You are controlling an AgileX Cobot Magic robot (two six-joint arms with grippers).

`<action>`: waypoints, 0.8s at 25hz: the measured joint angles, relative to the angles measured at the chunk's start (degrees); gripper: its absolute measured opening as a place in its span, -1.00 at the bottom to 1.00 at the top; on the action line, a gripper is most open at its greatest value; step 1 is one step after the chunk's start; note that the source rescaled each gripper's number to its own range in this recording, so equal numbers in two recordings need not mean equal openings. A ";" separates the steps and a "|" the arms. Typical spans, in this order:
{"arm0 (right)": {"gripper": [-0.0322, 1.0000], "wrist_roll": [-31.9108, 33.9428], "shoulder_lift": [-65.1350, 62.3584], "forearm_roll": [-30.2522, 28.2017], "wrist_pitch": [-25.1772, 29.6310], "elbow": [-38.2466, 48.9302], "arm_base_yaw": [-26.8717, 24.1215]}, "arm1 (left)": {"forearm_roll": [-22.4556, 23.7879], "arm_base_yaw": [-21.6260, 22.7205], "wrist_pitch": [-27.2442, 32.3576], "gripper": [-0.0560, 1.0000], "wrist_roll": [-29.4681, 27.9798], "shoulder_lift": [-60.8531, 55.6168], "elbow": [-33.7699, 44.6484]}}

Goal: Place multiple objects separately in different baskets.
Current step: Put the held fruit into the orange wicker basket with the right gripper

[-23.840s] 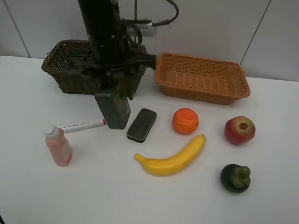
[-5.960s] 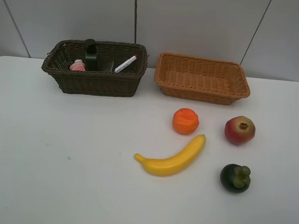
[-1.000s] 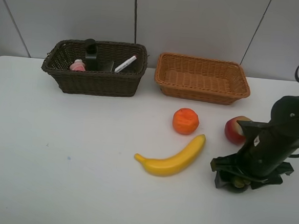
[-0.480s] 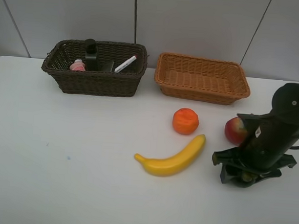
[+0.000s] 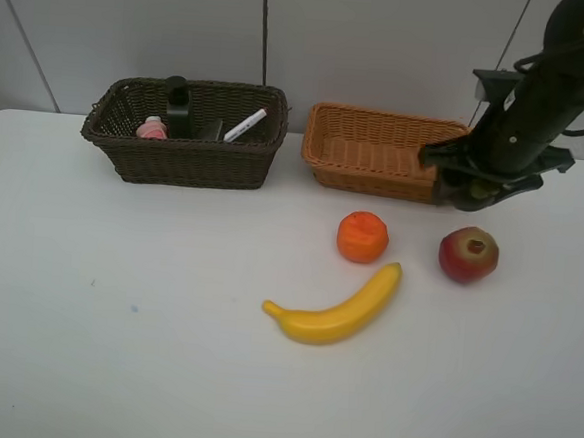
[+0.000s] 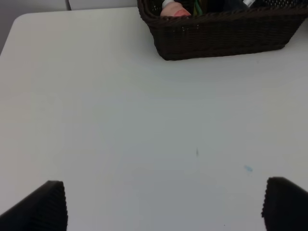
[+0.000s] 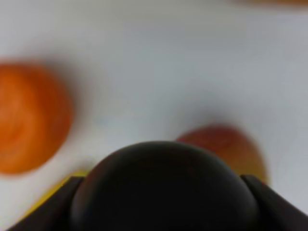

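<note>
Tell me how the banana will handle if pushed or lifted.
The banana lies flat on its curve on the table, so a push near one end would probably swivel it, not roll it. Its skin looks smooth, perhaps slippery; gripped off-centre, it may tilt.

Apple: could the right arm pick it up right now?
Probably not yet. The right gripper is shut on the mangosteen, up by the tan basket. The apple lies uncovered on the table nearby, so once emptied the way looks free.
</note>
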 joint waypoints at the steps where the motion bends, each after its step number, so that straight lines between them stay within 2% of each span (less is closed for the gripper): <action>1: -0.03 -0.77 2.16 -0.20 0.67 -3.23 -0.84 | 0.00 0.00 0.00 1.00 0.00 0.00 0.00; 8: -0.03 -4.29 18.10 -0.95 4.19 -25.21 -3.35 | 0.00 0.00 0.00 1.00 0.00 0.00 0.00; 13: 0.01 -4.49 26.10 -2.86 6.44 -36.92 -3.86 | 0.00 0.00 0.00 1.00 0.00 0.00 0.00; 14: 0.20 -4.49 26.85 -3.34 6.60 -38.29 -3.92 | 0.00 0.00 0.00 1.00 0.00 0.00 0.00; 15: 0.50 -4.49 27.39 -3.81 6.80 -39.13 -3.97 | 0.00 0.00 0.00 1.00 0.00 0.00 0.00; 16: 0.67 -4.49 27.77 -4.00 7.18 -39.56 -3.97 | 0.00 0.00 0.00 1.00 0.00 0.00 0.00; 17: 0.67 -4.49 27.77 -4.00 7.18 -39.56 -3.97 | 0.00 0.00 0.00 1.00 0.00 0.00 0.00; 18: 0.80 -4.49 27.90 -4.11 7.55 -39.84 -3.97 | 0.00 0.00 0.00 1.00 0.00 0.00 0.00; 20: 0.93 -4.49 27.95 -4.29 8.48 -40.03 -3.97 | 0.00 0.00 0.00 1.00 0.00 0.00 0.00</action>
